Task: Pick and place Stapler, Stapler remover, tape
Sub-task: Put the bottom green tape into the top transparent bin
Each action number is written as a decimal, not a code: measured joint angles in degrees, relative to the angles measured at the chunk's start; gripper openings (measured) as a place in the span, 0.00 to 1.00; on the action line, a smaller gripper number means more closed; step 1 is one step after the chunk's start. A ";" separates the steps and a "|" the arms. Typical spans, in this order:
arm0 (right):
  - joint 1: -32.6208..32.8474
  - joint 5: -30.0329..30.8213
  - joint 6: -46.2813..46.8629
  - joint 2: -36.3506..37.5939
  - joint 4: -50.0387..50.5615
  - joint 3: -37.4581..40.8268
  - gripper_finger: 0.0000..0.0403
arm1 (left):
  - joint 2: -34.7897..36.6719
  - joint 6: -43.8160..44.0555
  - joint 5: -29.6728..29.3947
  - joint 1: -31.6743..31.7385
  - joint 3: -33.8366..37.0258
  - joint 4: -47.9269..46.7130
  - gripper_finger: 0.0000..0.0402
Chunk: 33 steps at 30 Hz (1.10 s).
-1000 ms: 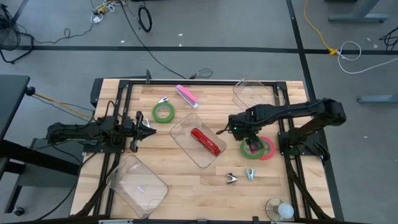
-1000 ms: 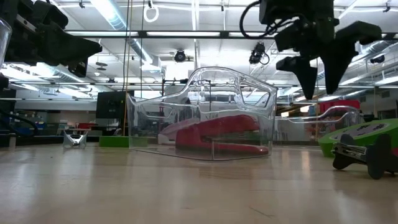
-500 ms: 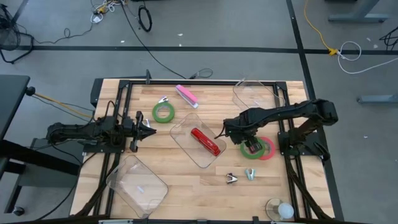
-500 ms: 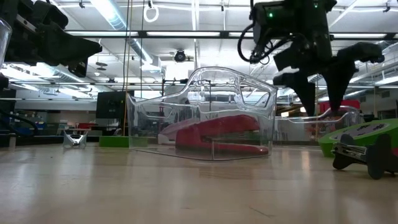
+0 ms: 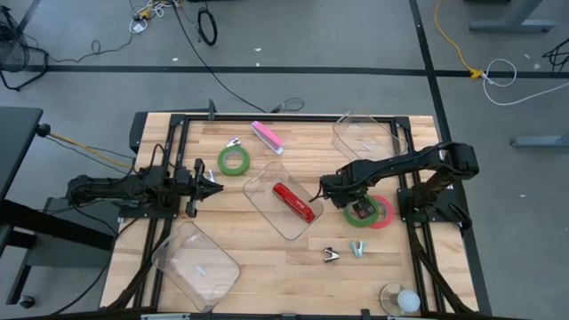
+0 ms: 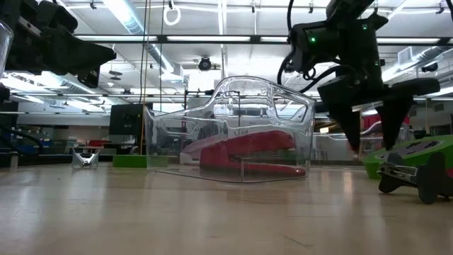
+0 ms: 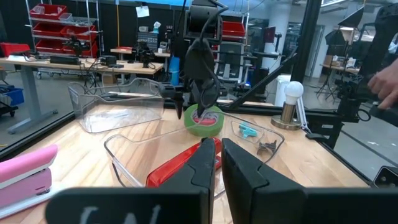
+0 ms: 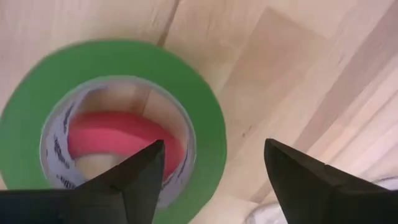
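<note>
A green ring of tape (image 5: 360, 214) (image 8: 118, 68) lies flat on a red-pink ring (image 5: 384, 212), at the table's right. My right gripper (image 5: 356, 206) (image 8: 214, 180) points down just above it and is open. One finger (image 8: 140, 180) stands over the ring's open centre and the other (image 8: 305, 180) outside its wall. A second green tape (image 5: 234, 160) lies at the far left. A red stapler (image 5: 296, 203) rests in a clear container (image 5: 267, 182). A pink stapler (image 5: 267, 136) lies near the far edge. My left gripper (image 5: 212, 185) (image 7: 217, 165) waits level at the left, shut and empty.
Two staple removers (image 5: 331, 255) (image 5: 358, 248) lie near the front edge and another (image 5: 233, 142) sits by the far green tape. Clear containers stand at the far right (image 5: 364, 133) and the near left (image 5: 196, 260). A bulb (image 5: 404, 300) stands at the front right corner.
My right gripper has come down toward the green tape on the right and has rolled a little. Its fingers have opened wider. The tapes have not moved.
</note>
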<state>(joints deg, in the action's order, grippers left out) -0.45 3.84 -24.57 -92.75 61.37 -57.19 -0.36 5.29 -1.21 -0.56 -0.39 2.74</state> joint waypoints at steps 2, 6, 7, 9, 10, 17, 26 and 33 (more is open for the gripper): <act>0.00 -0.02 -0.52 0.00 -1.34 0.01 0.68 | 0.00 0.01 0.00 0.00 0.01 0.00 0.07; 0.00 -0.19 -1.89 -0.59 -2.13 0.02 0.68 | 0.00 0.01 0.00 0.00 0.00 0.00 0.07; -0.01 -0.40 -1.89 -0.94 -1.98 0.02 0.68 | 0.00 0.01 0.00 0.00 0.01 0.00 0.07; -0.02 -0.61 -1.92 -1.76 -1.87 0.02 0.68 | 0.00 -0.01 0.00 0.00 0.00 0.00 0.07; -0.02 -0.89 -1.98 -2.39 -1.92 0.02 0.68 | 0.00 0.01 0.00 0.00 -0.01 0.00 0.07; -0.02 -0.86 -2.99 -5.00 -2.06 0.04 0.68 | 0.00 0.00 0.00 0.00 0.01 0.00 0.07; -1.17 -0.32 -4.00 -5.29 -2.17 0.04 0.64 | 0.00 -0.01 0.00 0.00 0.00 0.00 0.07; -1.46 -0.41 -4.01 -5.29 -2.10 0.04 0.54 | 0.00 0.01 0.00 0.00 0.01 0.02 0.07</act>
<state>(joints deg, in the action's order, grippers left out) -1.91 3.44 -28.58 -98.04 59.27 -57.14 -0.36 5.30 -1.21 -0.56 -0.38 2.76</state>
